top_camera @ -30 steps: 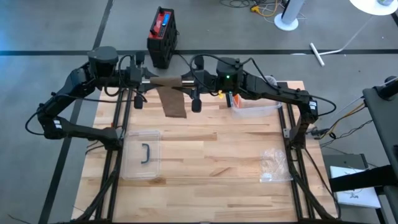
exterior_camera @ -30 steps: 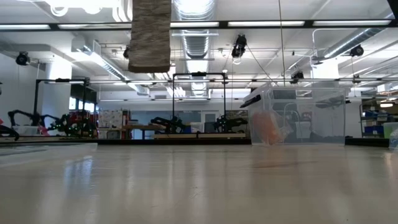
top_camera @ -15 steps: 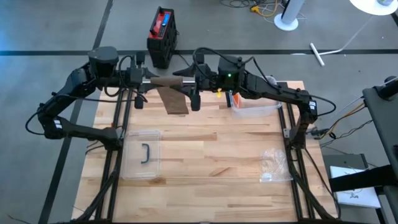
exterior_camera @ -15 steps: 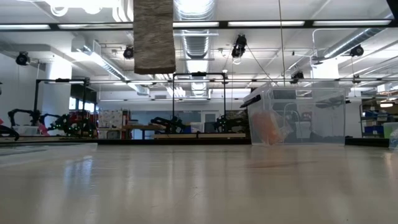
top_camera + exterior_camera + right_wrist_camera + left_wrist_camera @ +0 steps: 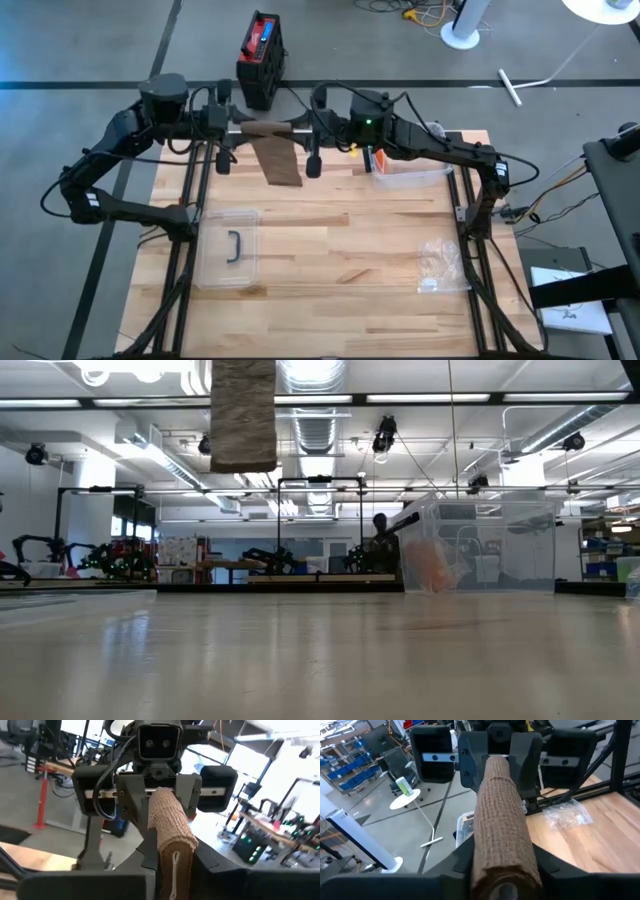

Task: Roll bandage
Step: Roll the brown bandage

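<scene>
A brown woven bandage [image 5: 270, 128] is partly wound into a roll that lies level in the air above the table's far edge. Its loose tail [image 5: 279, 162] hangs down from the roll. In the low view the tail [image 5: 243, 415] ends well above the tabletop. My left gripper [image 5: 238, 128] is opening around the roll's left end. My right gripper [image 5: 303, 130] is shut on its right end. The two grippers face each other. My left gripper has the roll's left end [image 5: 502, 870] between its two fingers [image 5: 465, 862]. It comes in level from the table's left, fingers along the roll. The roll is lifted clear and level. My right gripper pinches the roll's right end [image 5: 172, 855] between its two fingers [image 5: 150, 855]. It comes in level from the table's right, fingers along the roll. The tail hangs slack below.
A clear plastic box [image 5: 408, 172] with small items stands at the back right; it also shows in the low view [image 5: 480, 550]. A clear lid with a dark handle [image 5: 228, 250] lies at the near left. A crumpled plastic bag [image 5: 438, 265] lies at the right.
Both grippers have stayed at the far edge; the right has closed on the roll and the left has begun to open. The hanging tail has swayed slightly, and its free end now hangs a little higher above the table than before.
</scene>
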`<state>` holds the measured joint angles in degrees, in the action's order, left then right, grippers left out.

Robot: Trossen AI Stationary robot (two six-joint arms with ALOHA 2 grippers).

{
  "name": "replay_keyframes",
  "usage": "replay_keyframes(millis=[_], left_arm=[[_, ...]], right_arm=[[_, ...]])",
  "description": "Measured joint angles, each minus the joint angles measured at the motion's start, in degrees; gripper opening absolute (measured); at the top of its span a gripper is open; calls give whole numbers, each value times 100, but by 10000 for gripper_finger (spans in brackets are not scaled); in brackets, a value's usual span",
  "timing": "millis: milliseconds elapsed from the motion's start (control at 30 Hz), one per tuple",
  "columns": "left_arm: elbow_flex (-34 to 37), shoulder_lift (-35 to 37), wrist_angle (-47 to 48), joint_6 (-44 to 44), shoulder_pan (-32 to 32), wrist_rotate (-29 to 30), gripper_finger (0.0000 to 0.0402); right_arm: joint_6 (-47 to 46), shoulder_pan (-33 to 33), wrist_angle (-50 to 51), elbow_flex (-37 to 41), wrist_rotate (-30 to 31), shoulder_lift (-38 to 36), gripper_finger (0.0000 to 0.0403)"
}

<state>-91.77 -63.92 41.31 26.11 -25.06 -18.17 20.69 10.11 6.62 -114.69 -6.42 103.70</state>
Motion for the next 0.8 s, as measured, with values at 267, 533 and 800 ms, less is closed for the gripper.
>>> replay_keyframes(millis=[267,533,800], left_arm=[[0,193,-31,-294,-5,-49,218],[60,233,-22,-332,-7,-59,296],[289,233,-321,-313,-7,-97,297]], right_arm=[[777,0,-325,77,41,-2,40],[1015,-7,-987,370,52,-75,40],[1042,-11,-1828,1266,-6,-589,40]])
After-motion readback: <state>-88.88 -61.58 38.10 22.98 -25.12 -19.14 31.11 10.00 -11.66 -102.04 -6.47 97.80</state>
